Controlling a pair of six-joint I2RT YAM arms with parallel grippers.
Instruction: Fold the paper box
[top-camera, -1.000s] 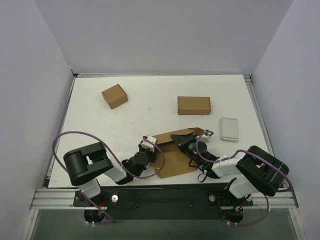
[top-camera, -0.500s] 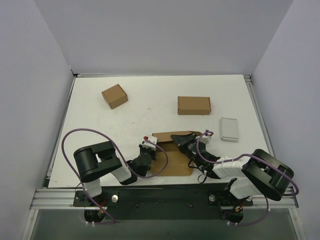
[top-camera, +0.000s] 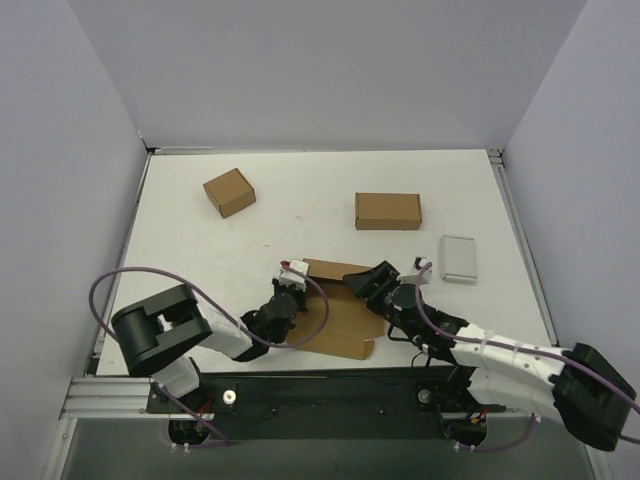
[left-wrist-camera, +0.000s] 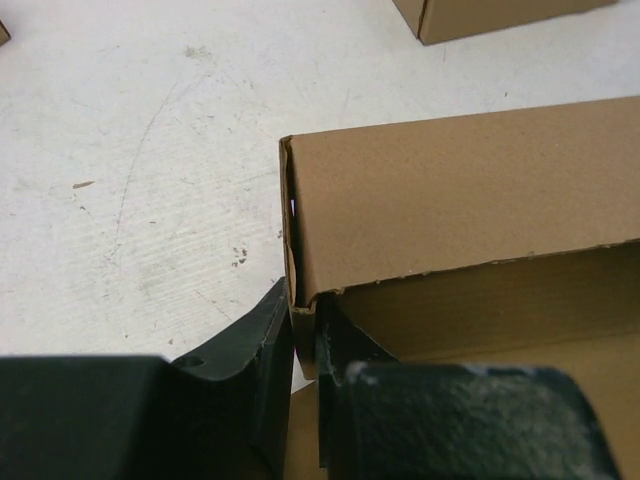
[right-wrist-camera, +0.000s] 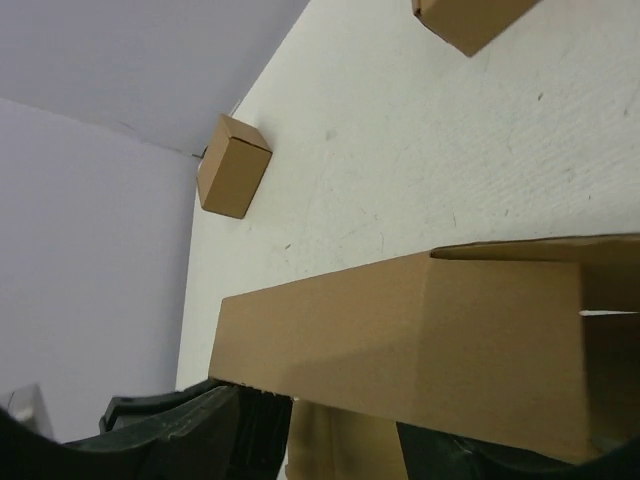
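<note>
**Paper box, part-raised, between your two sets of fingers**

1. The paper box (top-camera: 340, 325): plain brown cardboard. It lies on the white table (top-camera: 300, 225) directly between your left fingers (top-camera: 301, 290) and your right fingers (top-camera: 362, 280). One long panel stands raised just ahead of both sets of fingertips. A flatter sheet of the same card lies on the table under and behind them.

2. Your left fingers: clenched on the paper box. In the left wrist view the two dark fingers sit almost together. The thin upright edge of a side wall is pinched between them, just below the corner where that wall meets the raised panel.

3. Your right fingers: spread wide, gripping nothing. In the right wrist view one dark finger shows at each side, with card visible in the gap between them. The raised panel runs across just beyond the tips. You cannot tell whether either finger touches the card.

4. Squarish brown carton (top-camera: 229, 192): well beyond your left fingers, apart from everything else.

5. Closed oblong brown box (top-camera: 388, 211): well beyond your right fingers.

6. Flat pale grey case (top-camera: 459, 258): on the outer side of your right fingers, near them but not touching.
</note>
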